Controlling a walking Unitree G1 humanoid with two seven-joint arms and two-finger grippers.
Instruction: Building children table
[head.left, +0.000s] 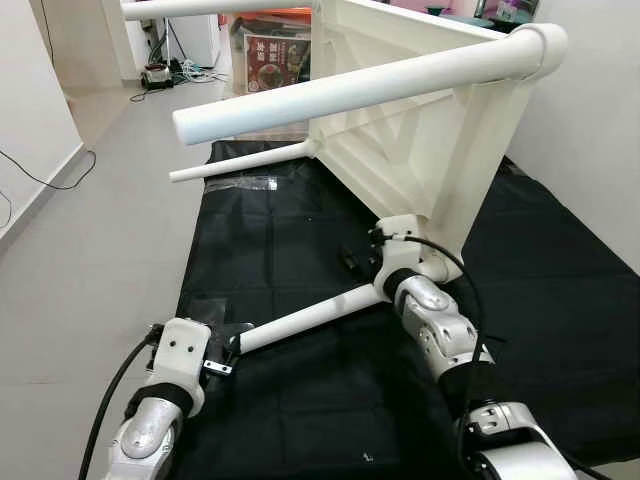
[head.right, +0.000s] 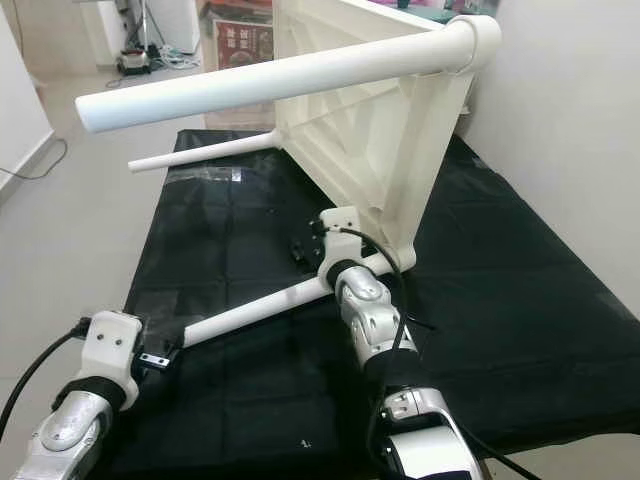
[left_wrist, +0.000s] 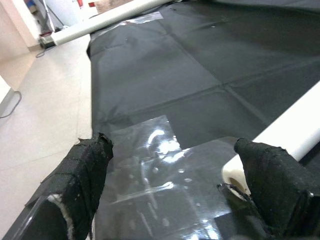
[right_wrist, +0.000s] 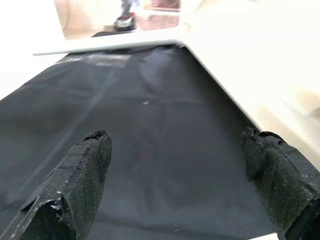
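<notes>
The table (head.left: 420, 130) lies on its side on the black mat (head.left: 560, 270), so its legs point outward for fitting. The left gripper (left_wrist: 170, 200) hangs open at the free end of the lowest leg (head.left: 310, 322), likely to steady it. The right gripper (right_wrist: 180, 185), also open, sits by the leg's joint.

I see both silver arms reaching forward and down, low in the near part of the scene. My left arm sits at the near left, forearm angled up and slightly inward, a black cable trailing from its wrist. The left gripper (left_wrist: 170, 185) has its two black fingers (left_wrist: 85, 170) spread wide apart, with worn, frayed padding on the tips. My right arm extends further out near the centre, bent at the elbow, a black cable looping over its white wrist housing. The right gripper (right_wrist: 175, 175) also has its fingers (right_wrist: 80, 175) spread wide, pointing away from me.
</notes>
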